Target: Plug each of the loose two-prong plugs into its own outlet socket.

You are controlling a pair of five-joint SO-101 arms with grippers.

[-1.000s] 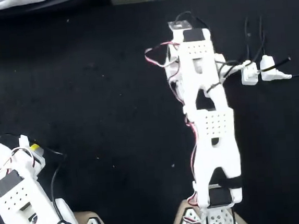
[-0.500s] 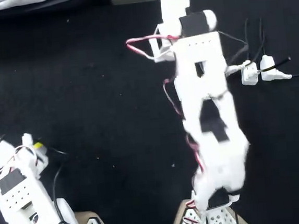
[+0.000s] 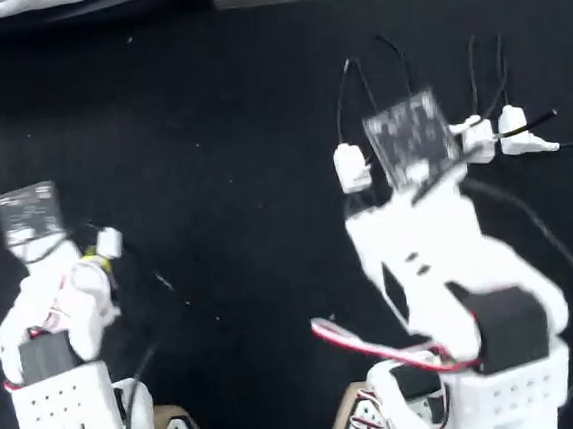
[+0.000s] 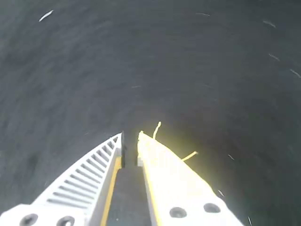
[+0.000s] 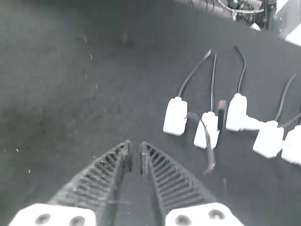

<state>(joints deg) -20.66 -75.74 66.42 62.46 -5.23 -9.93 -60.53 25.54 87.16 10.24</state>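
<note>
Several white plug and socket pieces with black cables lie on the black cloth. In the right wrist view one piece [image 5: 175, 115] lies by itself, beside it a second [image 5: 207, 131] and a third [image 5: 236, 112], with two more [image 5: 269, 139] further along. From above, a lone white piece [image 3: 351, 167] lies mid-table, and a joined pair [image 3: 495, 136] sits at the far right. My right gripper [image 5: 135, 150] hovers short of the pieces, shut and holding nothing. My left gripper [image 4: 130, 137] hangs over bare cloth at the table's left [image 3: 104, 246], shut and holding nothing.
The right arm [image 3: 451, 260] is folded back near its base at the front right. The left arm [image 3: 55, 325] stands at the front left. Black cables [image 3: 355, 78] trail from the pieces toward the table's far edge.
The right arm has pulled back from its stretch across the table, uncovering the lone white piece mid-table. The left arm has lifted and swung forward.
</note>
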